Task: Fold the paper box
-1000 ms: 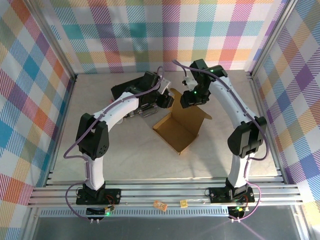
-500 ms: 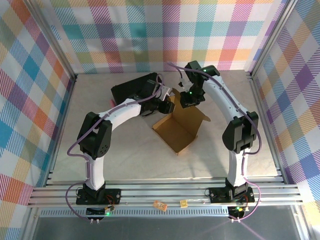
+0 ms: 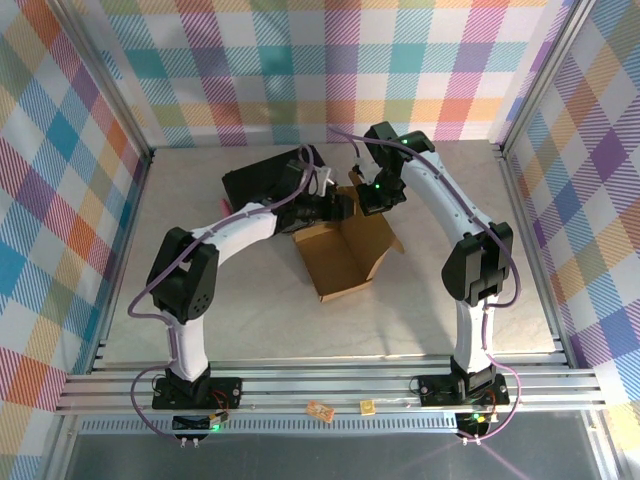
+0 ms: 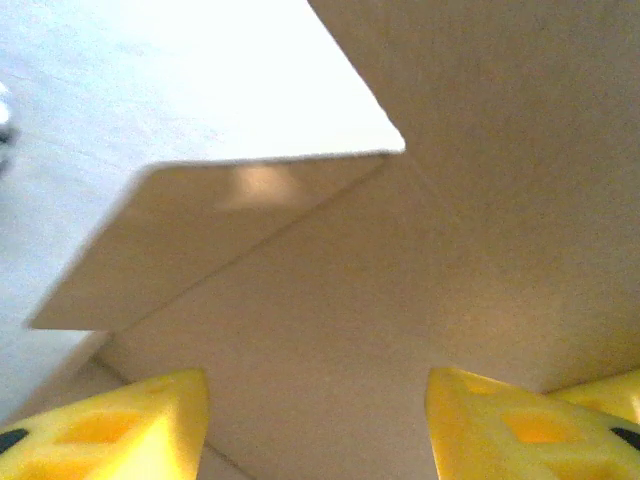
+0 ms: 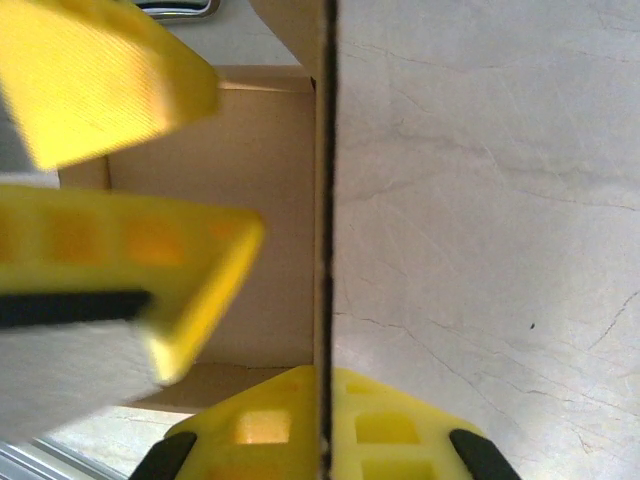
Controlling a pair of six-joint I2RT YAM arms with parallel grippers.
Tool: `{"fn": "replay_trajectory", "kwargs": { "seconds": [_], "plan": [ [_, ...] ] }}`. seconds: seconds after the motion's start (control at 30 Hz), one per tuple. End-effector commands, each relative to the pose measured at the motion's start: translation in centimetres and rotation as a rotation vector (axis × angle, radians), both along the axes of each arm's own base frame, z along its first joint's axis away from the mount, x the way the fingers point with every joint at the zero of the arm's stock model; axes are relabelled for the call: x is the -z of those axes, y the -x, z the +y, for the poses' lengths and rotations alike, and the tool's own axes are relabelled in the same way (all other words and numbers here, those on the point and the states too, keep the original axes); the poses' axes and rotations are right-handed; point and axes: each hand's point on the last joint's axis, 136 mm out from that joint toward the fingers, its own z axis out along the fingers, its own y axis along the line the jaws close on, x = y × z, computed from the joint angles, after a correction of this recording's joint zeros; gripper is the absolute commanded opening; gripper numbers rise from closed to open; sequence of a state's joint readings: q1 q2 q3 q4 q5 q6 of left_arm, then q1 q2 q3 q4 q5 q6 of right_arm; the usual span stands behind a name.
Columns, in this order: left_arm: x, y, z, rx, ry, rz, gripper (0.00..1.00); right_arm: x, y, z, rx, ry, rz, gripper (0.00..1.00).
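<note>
- Paper box [image 3: 345, 255]: brown cardboard, partly raised, open on top. Its far end lies at both sets of jaws and the rest of it runs off towards the arm bases. It sits flat on the desk [image 3: 250, 330], which likely braces the floor panel while the walls are worked.
- Right jaws: together, clamped on the top edge of one upright box wall [image 5: 325, 150]. The wall passes straight between the fingers [image 5: 385, 430]. The box interior lies to one side of them and bare desk to the other. Judged purpose: pinning this wall upright so it cannot splay while the other arm works.
- Left jaws: apart and gripping nothing, with the fingers [image 4: 130, 425] pointed into the box interior. Cardboard lies just ahead of them and across the gap. From the right wrist they are seen inside the box, just beside the clamped wall.
- Flap [image 4: 230, 200]: a creased panel ahead of the left jaws, leaning inward and not yet flat. Judged purpose of the open stance: to push or catch this panel rather than pinch it.
- Black case [image 3: 262, 175]: behind the left jaws, under that arm, near the box. I cannot tell whether they touch. It looks to have no part in the fold.
- Stage, as judged: mid-fold, with the walls going up and the lid and tabs not closed.
- Risk, as judged: the light box could skid on the smooth desk if the left jaws press before the right grip is square.
</note>
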State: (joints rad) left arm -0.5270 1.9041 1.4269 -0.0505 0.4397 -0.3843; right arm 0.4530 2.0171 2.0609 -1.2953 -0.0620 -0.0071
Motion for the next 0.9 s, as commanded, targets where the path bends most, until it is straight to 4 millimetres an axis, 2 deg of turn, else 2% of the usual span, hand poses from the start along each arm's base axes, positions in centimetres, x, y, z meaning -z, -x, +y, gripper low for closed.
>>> {"fn": "replay_trajectory", "kwargs": {
  "seconds": [0.0, 0.07, 0.1, 0.17, 0.27, 0.4, 0.5, 0.63, 0.87],
  "plan": [
    [-5.0, -3.3, 6.5, -0.257, 0.137, 0.047, 0.61, -1.4, -0.2, 0.4, -0.052, -0.011, -0.055, 0.0],
    [-4.7, -4.4, 8.3, -0.28, 0.237, 0.129, 0.55, -1.9, -0.1, 0.7, -0.069, -0.031, -0.069, 0.0],
    [-4.5, -4.8, 8.4, -0.248, 0.271, 0.161, 0.53, -2.2, 0.0, 0.9, -0.078, -0.045, -0.073, 0.0],
    [-3.7, -5.1, 7.2, -0.116, 0.304, 0.208, 0.44, -2.5, 0.1, 1.3, -0.092, -0.065, -0.076, 0.0],
    [-2.4, -5.8, 6.4, -0.031, 0.264, 0.171, 0.41, -2.5, 0.4, 1.9, -0.11, -0.081, -0.072, 0.0],
    [-2.1, -7.5, 6.0, -0.011, 0.272, 0.083, 0.37, -2.3, 0.6, 2.2, -0.117, -0.084, -0.056, 0.0],
    [-1.2, -8.0, 5.2, 0.001, 0.296, 0.103, 0.29, -2.1, 0.7, 2.3, -0.117, -0.081, -0.058, 0.0],
    [-0.2, -6.5, 4.0, 0.037, 0.274, 0.129, 0.25, -2.0, 0.4, 2.4, -0.113, -0.081, -0.062, 0.0],
    [1.0, -3.5, 3.8, 0.055, 0.206, 0.147, 0.24, -2.0, 0.2, 2.7, -0.114, -0.088, -0.068, 0.0]
  ]
}}
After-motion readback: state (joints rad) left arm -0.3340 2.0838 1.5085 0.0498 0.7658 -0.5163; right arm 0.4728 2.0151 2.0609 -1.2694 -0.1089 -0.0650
